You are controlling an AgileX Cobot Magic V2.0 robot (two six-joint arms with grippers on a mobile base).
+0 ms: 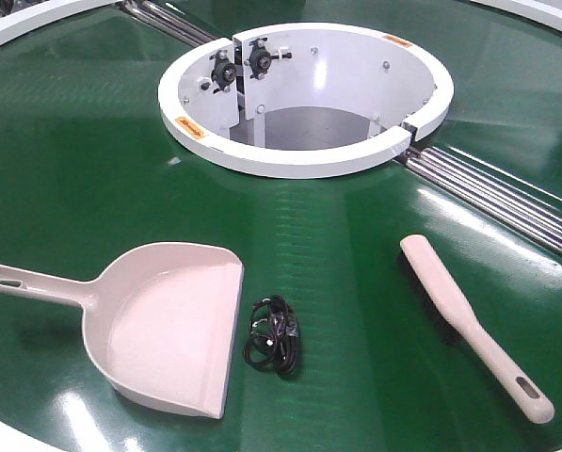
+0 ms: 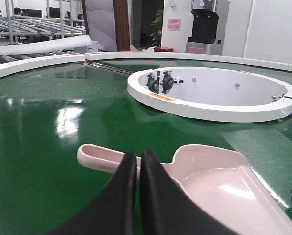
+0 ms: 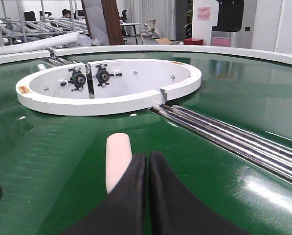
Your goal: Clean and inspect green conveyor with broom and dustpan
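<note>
Beige scoop-shaped plastic dustpan lies nearest, front left on the glossy dark-green conveyor belt. It sits flat, lip towards the right, with its long handle pointing left.

- Handling (judged): thin moulded plastic, so light and stiff. Smooth underside on a slick belt, likely to skate if nudged. Best hold is mid-handle, short of the hang hole.
- Left gripper: black fingers pressed together, nothing between them. The tips sit in line with the dustpan handle in the left wrist view. They hang above it, not touching. The jaws would need to spread before any grasp.

Small coil of black cable lies just beside the dustpan's lip, apart from it. Probably the debris to sweep.

White-walled round opening sits farther back, centre. Steel rollers run from it to the right in a seam.

Slim beige plastic hand broom lies front right, well apart from the dustpan, set diagonally with its slotted handle end nearest.

- Handling (judged): light and rigid; bristles not visible, presumably underneath and soft. Take the tapered handle above the slot.
- Right gripper: fingers closed against each other, empty. The broom's rounded far end shows just past the tips, slightly left. No contact.
</note>
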